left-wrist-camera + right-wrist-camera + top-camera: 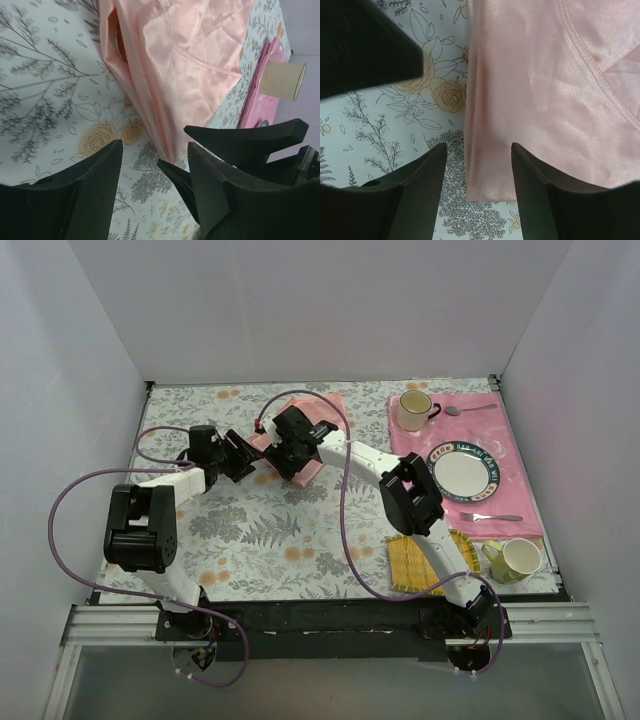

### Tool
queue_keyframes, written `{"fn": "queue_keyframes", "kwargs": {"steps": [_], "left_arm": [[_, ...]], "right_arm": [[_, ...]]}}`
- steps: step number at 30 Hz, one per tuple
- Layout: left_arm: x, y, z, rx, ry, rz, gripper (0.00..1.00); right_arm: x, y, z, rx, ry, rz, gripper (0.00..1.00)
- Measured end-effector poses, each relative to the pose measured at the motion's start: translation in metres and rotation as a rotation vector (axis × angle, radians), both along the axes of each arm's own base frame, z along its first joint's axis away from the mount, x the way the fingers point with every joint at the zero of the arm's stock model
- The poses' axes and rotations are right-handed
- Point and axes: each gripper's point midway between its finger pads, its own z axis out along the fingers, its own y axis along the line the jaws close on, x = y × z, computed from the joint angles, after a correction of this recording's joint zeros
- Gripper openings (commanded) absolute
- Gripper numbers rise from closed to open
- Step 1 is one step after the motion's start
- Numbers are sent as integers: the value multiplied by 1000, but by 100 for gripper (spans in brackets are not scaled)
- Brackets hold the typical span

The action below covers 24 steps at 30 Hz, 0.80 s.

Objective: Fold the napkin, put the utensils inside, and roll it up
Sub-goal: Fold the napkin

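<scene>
The salmon-pink satin napkin [325, 410] lies folded on the floral tablecloth at the back centre. It fills the top of the left wrist view [185, 65] and the right side of the right wrist view [545, 100]. My left gripper [245, 455] is open and empty, its jaws [154, 150] just short of the napkin's near corner. My right gripper [290, 447] is open and empty, its jaws [478, 150] straddling the napkin's folded corner edge from above. The two grippers are close together. The teal-handled spoon is not in view.
A deeper pink placemat [515, 505] at the right holds a plate [462, 472], a cream mug [413, 410], an all-silver spoon [470, 409] and a fork [492, 517]. A yellow-green mug [515, 558] and a yellow woven mat [415, 562] sit near the right arm.
</scene>
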Motion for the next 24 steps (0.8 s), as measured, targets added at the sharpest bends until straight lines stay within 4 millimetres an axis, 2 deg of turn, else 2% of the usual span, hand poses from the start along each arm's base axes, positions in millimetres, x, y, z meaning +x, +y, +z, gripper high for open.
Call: {"fn": "queue_keyframes", "kwargs": {"steps": [4,10,14,20,24], "left_arm": [[-5,-26,-8,-4,23,-31,54],[-5,-53,-20,-1,30,-42,50],[-4,-52,-29,1,42,-10,49],[2,-46,-26,1,20,12,51],[5,-33,-25,-8,15,10,57]], "right_arm": [[2,-7,7,15,17,-64,62],[-1,-28,37,44,6,-113,62],[4,-27,50,72,-24,-115,61],[2,-25,48,75,-23,-91,61],[-1,-19,49,102,1,-79,60]]}}
